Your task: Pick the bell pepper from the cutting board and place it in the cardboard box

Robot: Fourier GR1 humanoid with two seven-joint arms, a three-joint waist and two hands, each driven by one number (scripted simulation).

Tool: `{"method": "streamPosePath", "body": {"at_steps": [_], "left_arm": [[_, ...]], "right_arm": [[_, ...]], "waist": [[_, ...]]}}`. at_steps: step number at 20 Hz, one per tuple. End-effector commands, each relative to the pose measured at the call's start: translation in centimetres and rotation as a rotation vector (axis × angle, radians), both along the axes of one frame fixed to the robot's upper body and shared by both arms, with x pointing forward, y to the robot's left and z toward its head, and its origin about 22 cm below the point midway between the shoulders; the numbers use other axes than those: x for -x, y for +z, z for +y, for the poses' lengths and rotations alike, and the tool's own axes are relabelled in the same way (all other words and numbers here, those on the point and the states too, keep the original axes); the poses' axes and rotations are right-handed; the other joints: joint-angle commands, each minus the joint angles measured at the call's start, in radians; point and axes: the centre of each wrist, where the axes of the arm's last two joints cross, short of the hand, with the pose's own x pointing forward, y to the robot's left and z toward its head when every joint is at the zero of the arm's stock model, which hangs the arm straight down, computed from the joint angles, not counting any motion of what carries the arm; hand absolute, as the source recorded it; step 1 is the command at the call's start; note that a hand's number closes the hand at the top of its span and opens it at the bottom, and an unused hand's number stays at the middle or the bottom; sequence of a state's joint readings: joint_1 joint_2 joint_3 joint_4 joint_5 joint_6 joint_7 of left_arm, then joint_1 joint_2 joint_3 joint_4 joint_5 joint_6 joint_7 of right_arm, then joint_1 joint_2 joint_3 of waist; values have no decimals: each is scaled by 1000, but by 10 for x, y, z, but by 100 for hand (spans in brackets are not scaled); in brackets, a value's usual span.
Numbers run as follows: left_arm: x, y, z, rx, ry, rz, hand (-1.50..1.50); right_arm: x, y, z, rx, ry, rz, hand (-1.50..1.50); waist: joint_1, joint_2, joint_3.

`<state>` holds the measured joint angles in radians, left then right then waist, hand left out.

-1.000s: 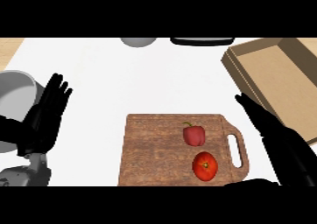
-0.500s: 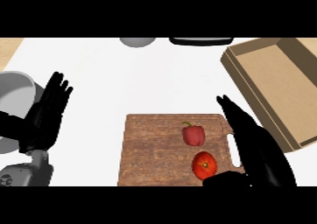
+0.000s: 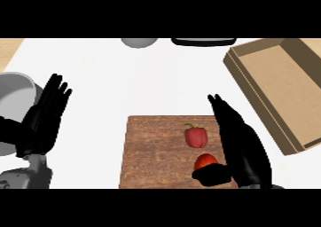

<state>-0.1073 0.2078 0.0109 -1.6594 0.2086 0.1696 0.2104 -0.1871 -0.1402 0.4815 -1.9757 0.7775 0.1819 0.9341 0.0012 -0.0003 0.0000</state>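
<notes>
My right hand [image 3: 240, 144] is open, fingers straight, just beside the bell pepper [image 3: 196, 137] and holding nothing. The pepper lies on the cutting board [image 3: 153, 150], well apart from the cardboard box [image 3: 287, 84]. Grasping, lifting and placing are all left. My left hand [image 3: 45, 119] rests open over the worktop [image 3: 124, 80].

The head view looks steeply down at the counter [image 3: 156, 80] (close, from the robot's side).
</notes>
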Motion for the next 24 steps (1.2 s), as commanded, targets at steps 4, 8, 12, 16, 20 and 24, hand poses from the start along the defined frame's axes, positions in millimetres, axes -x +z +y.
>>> {"method": "streamPosePath", "body": {"at_steps": [4, 8, 12, 16, 20, 24], "left_arm": [[4, 3, -5, 20, -20, 16, 0], [6, -10, 1, -1, -12, 0, 0], [-16, -3, 3, -3, -2, -10, 0], [1, -8, 9, 2, -2, 8, 0], [-12, -16, -16, -8, 15, 13, 0], [9, -6, -5, 5, 0, 5, 0]], "right_arm": [[5, -23, -5, -9, -9, 33, -150], [-11, -21, 0, -22, -4, 44, -150], [-19, -16, 0, 18, -14, 56, -150], [-21, -43, -6, 48, -39, 48, -150], [-37, -43, 3, 52, -30, 50, -150], [-24, -47, 10, 36, -32, 66, -150]], "waist": [[-1, 0, 0], [0, 0, 0], [-3, 0, 0], [-1, 0, 0], [-2, 1, 0], [0, 0, 0]]}}
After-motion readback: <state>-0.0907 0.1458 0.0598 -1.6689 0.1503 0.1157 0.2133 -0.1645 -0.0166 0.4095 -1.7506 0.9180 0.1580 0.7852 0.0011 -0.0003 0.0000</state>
